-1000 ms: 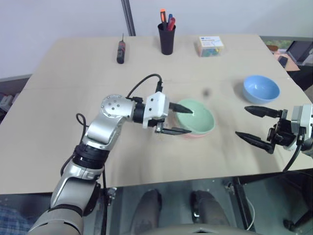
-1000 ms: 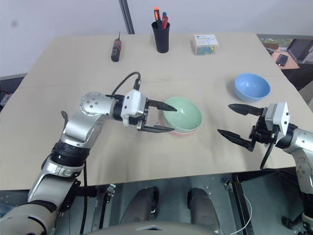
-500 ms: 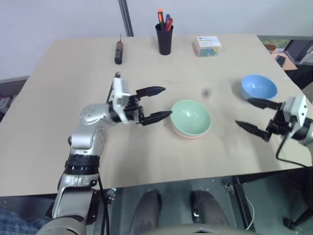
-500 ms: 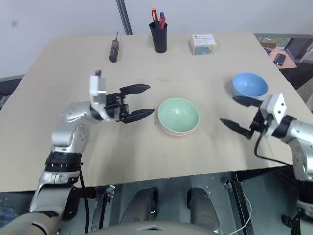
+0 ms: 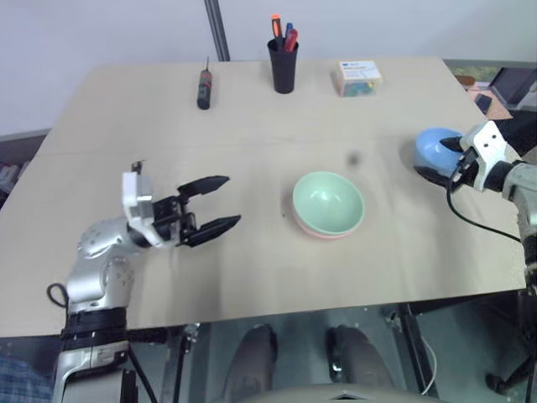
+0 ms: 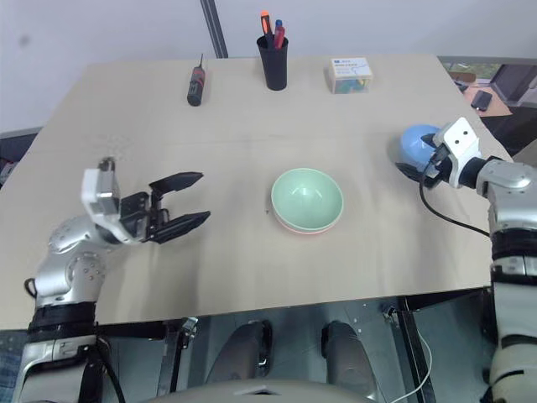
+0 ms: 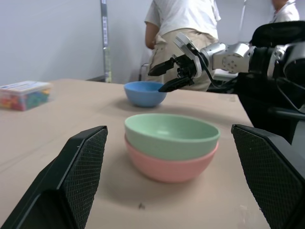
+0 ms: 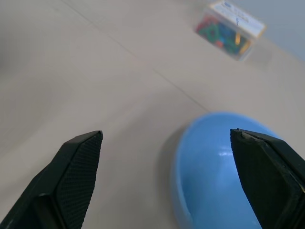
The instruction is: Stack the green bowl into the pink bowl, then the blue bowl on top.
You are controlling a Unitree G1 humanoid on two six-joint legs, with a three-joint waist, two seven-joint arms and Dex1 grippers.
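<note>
The green bowl sits nested in the pink bowl at the table's middle; only the pink rim shows under it from above. The blue bowl stands at the right side of the table. My right gripper is open right at the blue bowl's near rim, one finger over the rim and one beside its wall. In the right wrist view the blue bowl lies between and just beyond the open fingers. My left gripper is open and empty, well to the left of the stacked bowls.
At the table's far edge stand a black cup of pens, a screwdriver and a clear box of coloured bits. A person stands beyond the table in the left wrist view. The table's right edge is close to the blue bowl.
My left gripper let go of the green bowl, opened and drew back to the left. My right gripper moved forward to the blue bowl's rim. The green bowl stays in the pink bowl.
</note>
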